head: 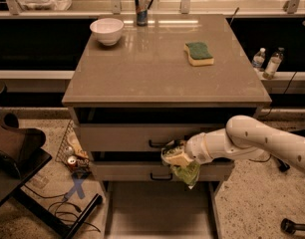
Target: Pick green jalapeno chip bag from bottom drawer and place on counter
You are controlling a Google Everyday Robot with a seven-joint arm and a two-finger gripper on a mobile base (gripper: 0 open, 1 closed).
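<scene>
White tubular arm (262,138), gripper (176,156) at drawers (122,137)

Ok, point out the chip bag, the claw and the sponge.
chip bag (186,173), camera view, its crinkled green lower half.
claw (175,156), camera view, between fingertips, in front of the drawers (122,136).
sponge (199,53), camera view, its green top.
</scene>
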